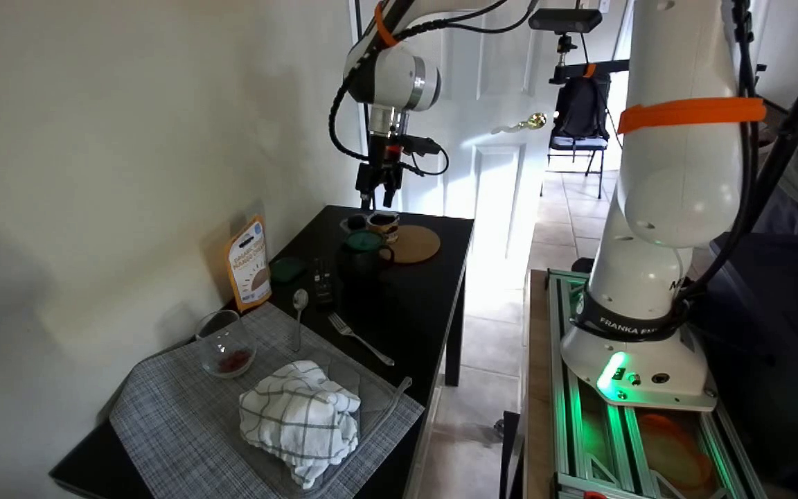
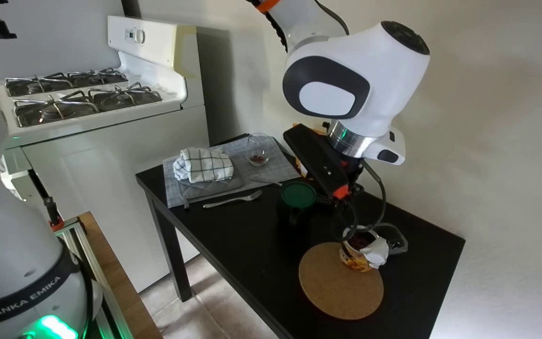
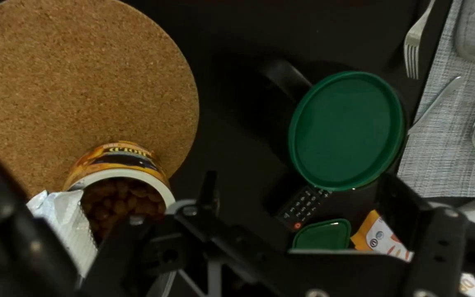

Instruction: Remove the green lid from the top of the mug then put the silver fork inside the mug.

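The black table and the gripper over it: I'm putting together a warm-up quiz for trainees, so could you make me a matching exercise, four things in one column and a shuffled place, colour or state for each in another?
Things
1. round green lid
2. silver fork
3. checked cloth
4. gripper

Places, colours or states
A. mostly white, bunched up
B. open, in the air
C. on top of the mug
D. on the black tabletop, beside the grey placemat

Right pairs: 1-C, 2-D, 3-A, 4-B
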`<state>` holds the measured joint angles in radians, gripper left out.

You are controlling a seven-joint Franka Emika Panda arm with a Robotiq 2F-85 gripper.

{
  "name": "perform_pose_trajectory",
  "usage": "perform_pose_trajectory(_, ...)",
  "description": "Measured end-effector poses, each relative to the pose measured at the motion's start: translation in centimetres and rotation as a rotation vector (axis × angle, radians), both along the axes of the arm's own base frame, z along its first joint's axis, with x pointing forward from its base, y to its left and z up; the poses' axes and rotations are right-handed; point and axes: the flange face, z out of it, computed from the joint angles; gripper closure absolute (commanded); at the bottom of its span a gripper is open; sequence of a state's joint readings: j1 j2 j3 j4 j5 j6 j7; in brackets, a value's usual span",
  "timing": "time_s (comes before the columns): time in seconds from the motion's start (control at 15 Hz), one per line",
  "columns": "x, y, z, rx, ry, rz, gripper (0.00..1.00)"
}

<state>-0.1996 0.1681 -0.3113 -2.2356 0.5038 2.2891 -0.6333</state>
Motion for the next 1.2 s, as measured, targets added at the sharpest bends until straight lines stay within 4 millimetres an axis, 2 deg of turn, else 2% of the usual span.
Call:
perform_pose_trajectory(0.07, 0.3, -0.3, -0.8, 0.002, 0.012, -0.001, 0.29)
perform_pose_trajectory(0.13, 0.6, -0.4, -1.4, 0.004, 0.021, -0.001, 0.33)
perform_pose_trajectory(0.27, 1.1, -0.5, -2.5, 0.010, 0.035, 0.004, 0.46)
perform_pose_trajectory(0.33, 1.4, -0.4, -2.9, 0.013, 0.040, 0.007, 0.58)
perform_pose_trajectory(0.6, 2.3, 0.0, -4.0, 0.030, 0.054, 0.023, 0.66)
perform_pose_trajectory(0.67, 2.4, 0.2, -4.2, 0.035, 0.056, 0.028, 0.64)
perform_pose_trajectory(1.0, 2.9, 1.1, -4.4, 0.047, 0.059, 0.046, 0.73)
perform_pose_trajectory(1.07, 3.0, 1.2, -4.4, 0.047, 0.058, 0.049, 0.87)
perform_pose_trajectory(1.13, 3.1, 1.3, -4.3, 0.048, 0.057, 0.051, 0.94)
perform_pose_trajectory(1.2, 3.2, 1.4, -4.3, 0.049, 0.056, 0.054, 0.94)
